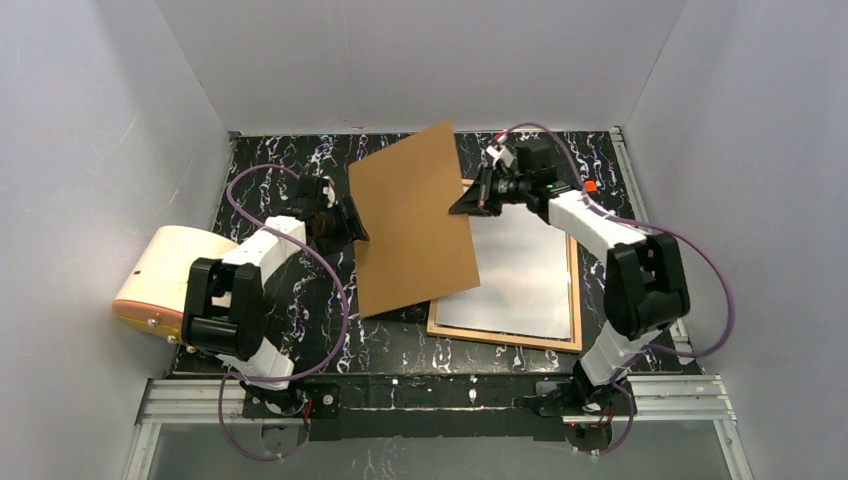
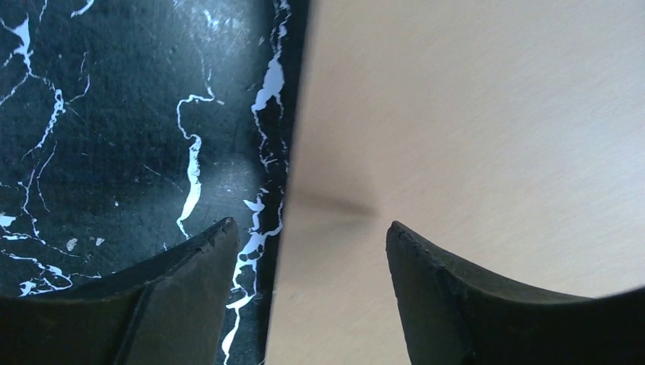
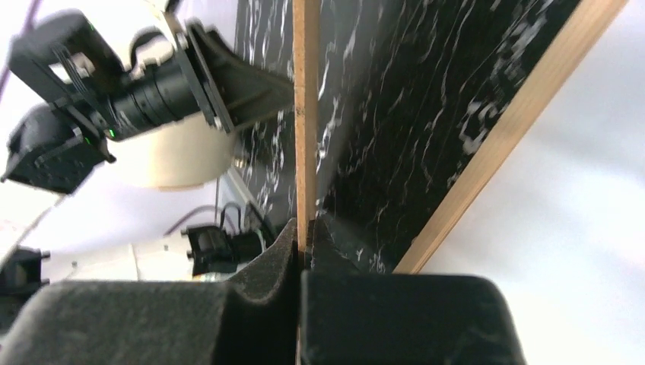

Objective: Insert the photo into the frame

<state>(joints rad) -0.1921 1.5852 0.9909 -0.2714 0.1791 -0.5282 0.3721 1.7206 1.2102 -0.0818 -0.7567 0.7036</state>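
My right end effector (image 3: 303,236) clamped one edge of the backing board (image 1: 415,220); my left end effector (image 2: 310,224) gaped astride the opposite edge. The frame (image 1: 505,339) lay below, nearer my right arm.

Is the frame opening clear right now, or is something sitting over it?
Not clear. The backing board, tilted and pinched at its right edge by the right gripper, overhangs the left side of the frame. The left gripper straddles the board's left edge, open. A white sheet lies in the frame; what it is cannot be told.
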